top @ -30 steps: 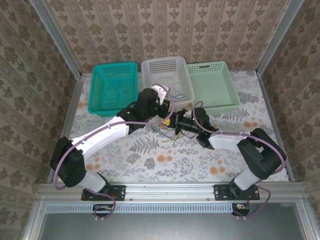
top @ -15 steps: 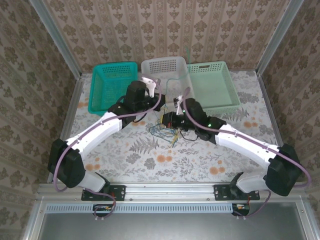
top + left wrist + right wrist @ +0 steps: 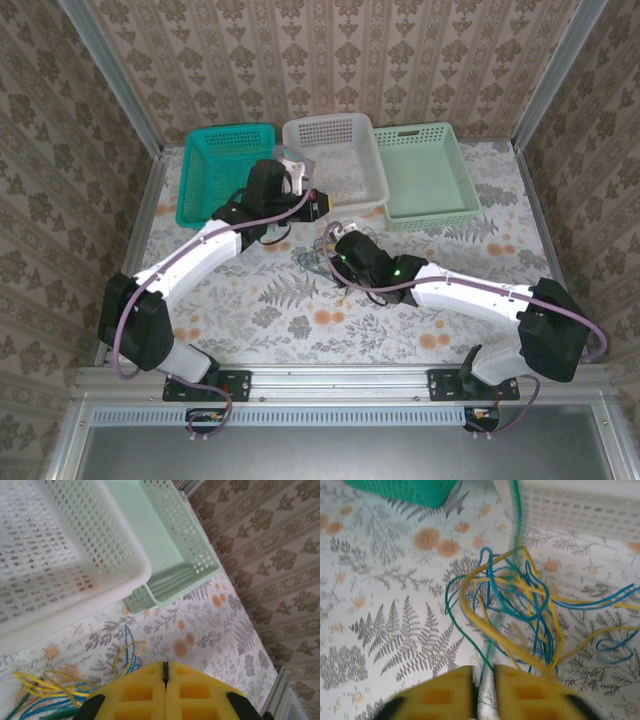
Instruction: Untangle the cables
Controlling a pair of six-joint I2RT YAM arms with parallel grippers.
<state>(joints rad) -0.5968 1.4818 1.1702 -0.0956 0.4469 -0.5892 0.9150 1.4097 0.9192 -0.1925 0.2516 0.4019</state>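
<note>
Now the right gripper (image 3: 483, 675) has its yellow fingers a little apart, and a dark green strand (image 3: 516, 520) runs up out of the narrow gap between them towards the far side. The gap looks wider than the strand, so I judge the wire to be loose in it rather than pinched. Half a second earlier this arm was over the tangle with a green strand lifted high. It has since swung down and nearer, to the near right side of the tangle.

Just beyond its fingertips lie the cables (image 3: 512, 607), yellow, blue and green loops still crossed over one another on the flowered table (image 3: 395, 630), just near of the white basket (image 3: 580, 510).

The left gripper (image 3: 165, 667) has its fingers pressed together with no gap. Whether a strand is caught in that seam I cannot tell. It hangs at the far left of the tangle by the white basket's near rim, about where it was half a second ago.

The teal basket (image 3: 405, 492) stands to the left and the pale green basket (image 3: 170, 545) to the right.

In my judgement the pull has ended and the green strand is being let go. The knot remains, so most of the work is still ahead.
</note>
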